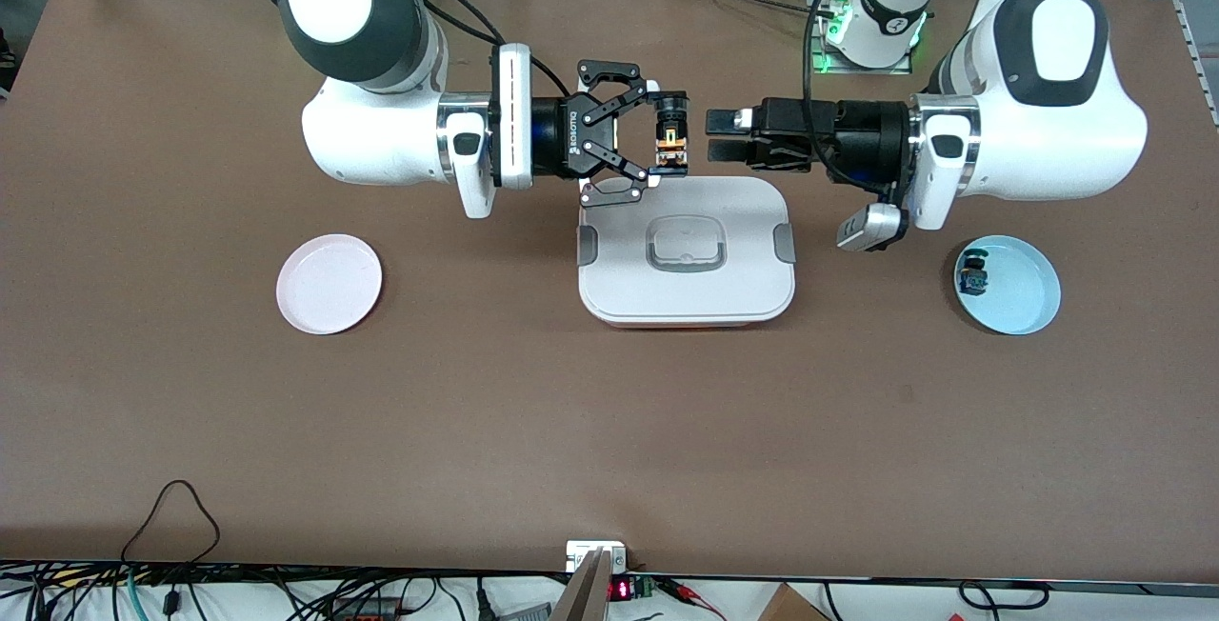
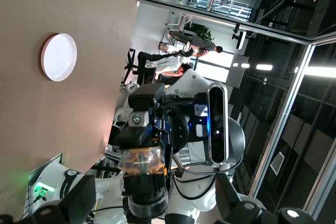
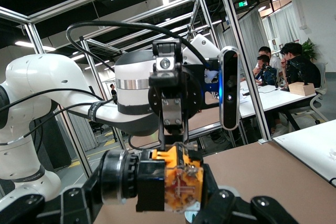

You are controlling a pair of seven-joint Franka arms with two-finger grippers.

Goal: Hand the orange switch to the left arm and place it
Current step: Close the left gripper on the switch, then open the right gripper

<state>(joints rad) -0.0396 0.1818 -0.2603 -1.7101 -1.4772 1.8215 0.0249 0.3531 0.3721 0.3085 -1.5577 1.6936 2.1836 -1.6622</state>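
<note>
Mid-air handover, both arms level above the surface. Right gripper [image 1: 655, 143] is clamped on the orange switch [image 1: 671, 140], holding it up over the edge of the box [image 1: 686, 254] that faces the arm bases. Left gripper [image 1: 712, 136] faces it, just beside the switch, fingers parted wide, nothing in them (switch not yet between them, as far as the front view shows).

Right wrist view: switch [image 3: 170, 178] lies sideways, black cap end toward one side, orange block between the pads.

Judgement: step in hand is the pass. To do it well, left gripper should stay wide open, ease straight in, and take the exposed black body clear of the right fingers. Right lets go only after left has a firm hold. Keep both up above the lid.

Blue plate [image 1: 1008, 284] carries 1 blue-and-black switch [image 1: 973, 275]; pink plate [image 1: 329, 283] bare.
</note>
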